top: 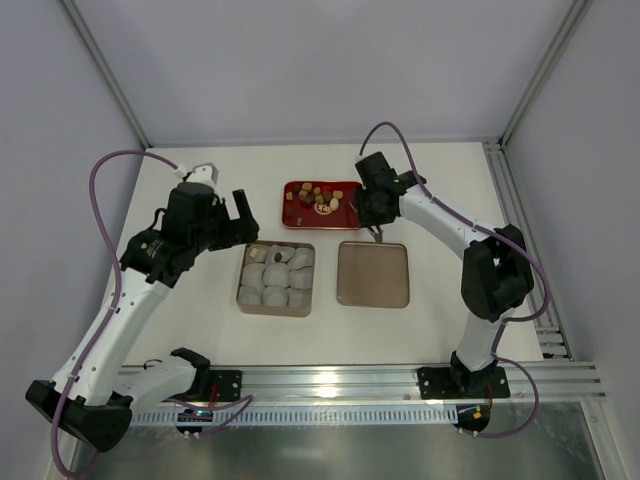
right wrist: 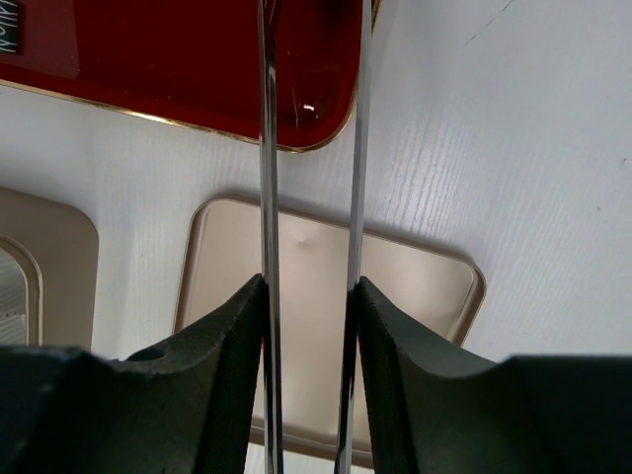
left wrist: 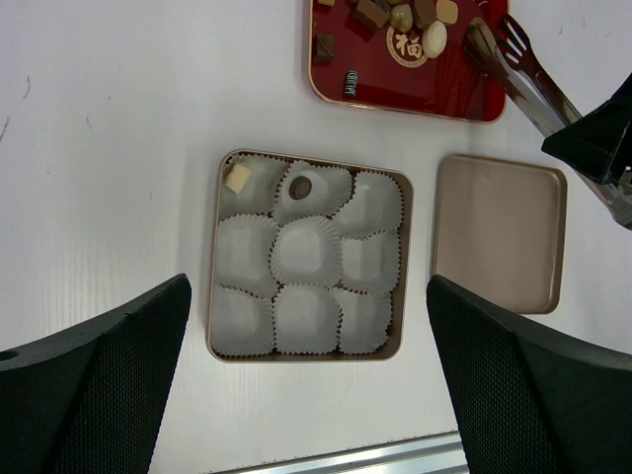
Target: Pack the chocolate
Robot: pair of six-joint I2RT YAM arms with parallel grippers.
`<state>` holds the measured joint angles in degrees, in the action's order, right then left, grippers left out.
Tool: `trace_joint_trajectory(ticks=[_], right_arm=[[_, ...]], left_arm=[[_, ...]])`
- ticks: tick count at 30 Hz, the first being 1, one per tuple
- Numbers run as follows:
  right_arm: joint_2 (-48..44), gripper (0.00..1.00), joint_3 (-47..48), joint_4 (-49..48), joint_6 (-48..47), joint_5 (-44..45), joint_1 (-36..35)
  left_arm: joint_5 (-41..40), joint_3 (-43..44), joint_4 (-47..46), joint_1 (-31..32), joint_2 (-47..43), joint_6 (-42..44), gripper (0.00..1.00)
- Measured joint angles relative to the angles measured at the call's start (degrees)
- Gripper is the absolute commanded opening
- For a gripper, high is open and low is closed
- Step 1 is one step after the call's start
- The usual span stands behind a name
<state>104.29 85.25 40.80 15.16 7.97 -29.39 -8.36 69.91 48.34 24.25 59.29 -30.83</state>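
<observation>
Several chocolate pieces (top: 318,197) lie on a red tray (top: 300,217); they also show in the left wrist view (left wrist: 415,20). A tan tin (top: 243,300) holds white paper cups. In the left wrist view a cream piece (left wrist: 238,178) and a dark round piece (left wrist: 300,187) sit in two back cups. My left gripper (left wrist: 306,296) is open and empty above the tin's back left corner. My right gripper (right wrist: 309,286) holds metal tongs (right wrist: 265,148), whose tips (left wrist: 494,39) reach onto the tray's right side. The tong tips look empty.
The tin's lid (top: 373,273) lies flat to the right of the tin, under the right gripper (top: 370,212). The tray stands behind both. An aluminium rail (top: 350,380) runs along the table's near edge.
</observation>
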Motion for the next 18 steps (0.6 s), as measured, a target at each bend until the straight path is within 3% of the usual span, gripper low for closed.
trace_joint_trajectory(ticks=[18], right_arm=[[-0.7, 0.38, 0.0, 0.0, 0.0, -1.3, 1.3]], left_arm=[[0.0, 0.0, 0.0, 0.0, 0.0, 0.0, 1.0]])
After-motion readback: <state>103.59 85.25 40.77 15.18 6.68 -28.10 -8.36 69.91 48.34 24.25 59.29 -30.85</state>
